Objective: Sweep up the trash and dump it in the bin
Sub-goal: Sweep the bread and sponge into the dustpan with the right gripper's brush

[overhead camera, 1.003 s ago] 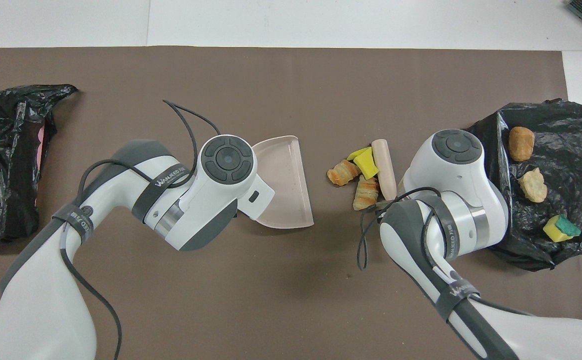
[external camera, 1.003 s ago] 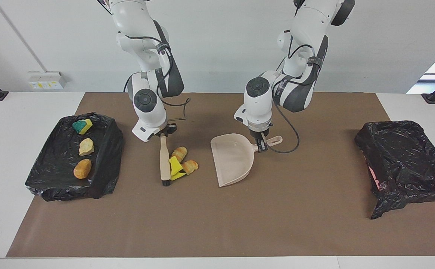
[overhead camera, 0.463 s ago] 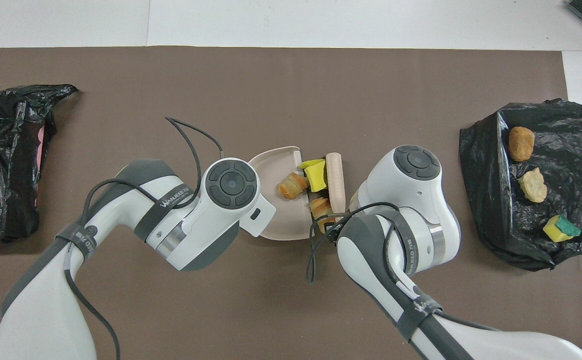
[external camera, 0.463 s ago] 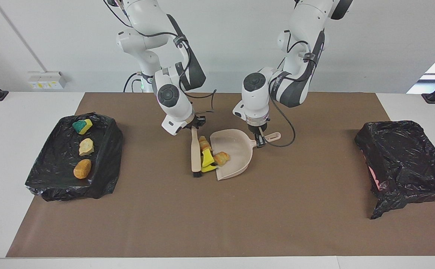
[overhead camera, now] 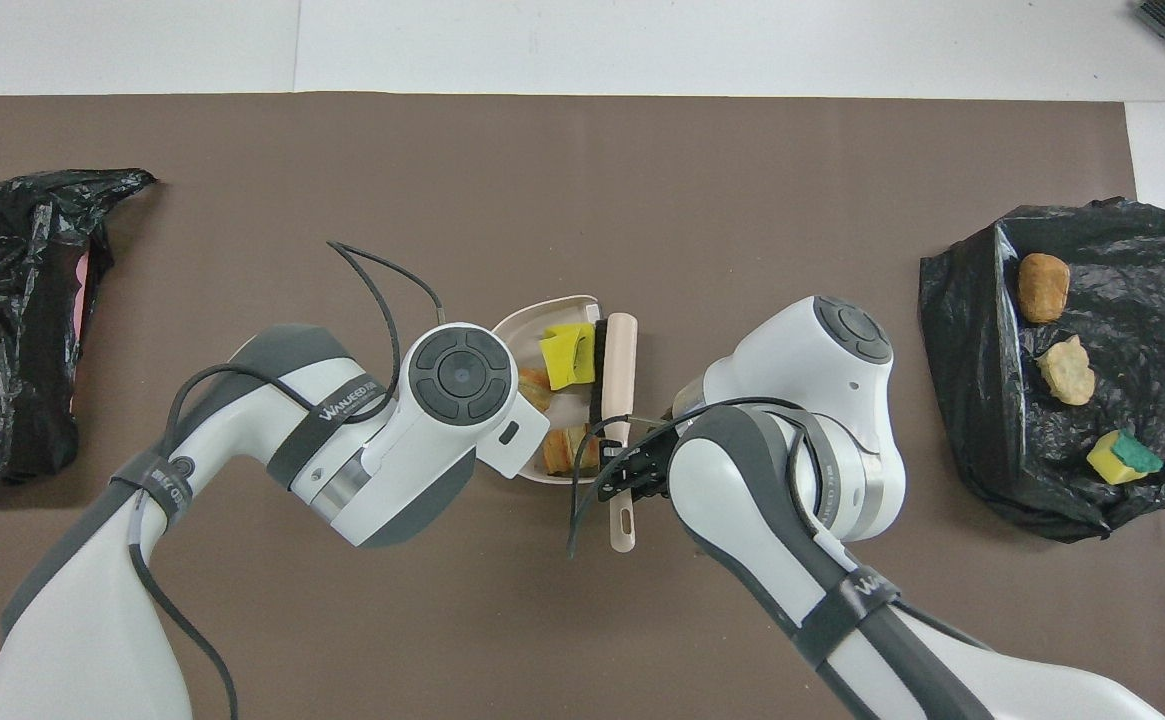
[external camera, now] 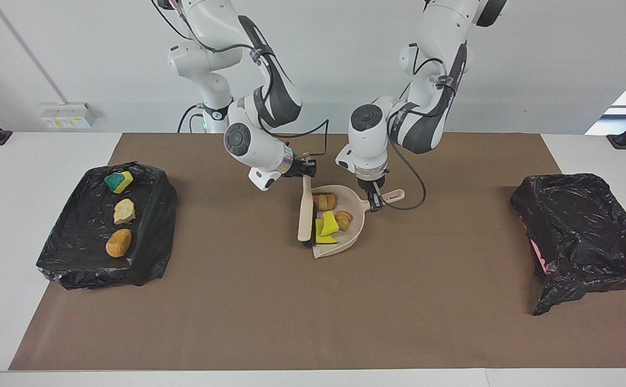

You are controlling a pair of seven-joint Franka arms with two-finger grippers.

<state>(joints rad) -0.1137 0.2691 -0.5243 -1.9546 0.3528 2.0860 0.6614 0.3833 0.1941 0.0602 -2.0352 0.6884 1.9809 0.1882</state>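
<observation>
At table centre I see the beige plastic dustpan (external camera: 345,236) holding yellow sponge and brown bread scraps (external camera: 330,221); three more lie in the black-lined tray (external camera: 146,242) at nine o'clock. Left gripper (external camera: 377,205) clamps its handle, right gripper (external camera: 306,167) clamps the beige brush (external camera: 306,212).

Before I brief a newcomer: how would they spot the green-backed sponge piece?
Find the black-lined tray at the right arm's end of the table. Three scraps lie in it in a row; the green-backed sponge piece is the one nearest the robots, the only yellow and green scrap, beside two tan and brown chunks.
</observation>
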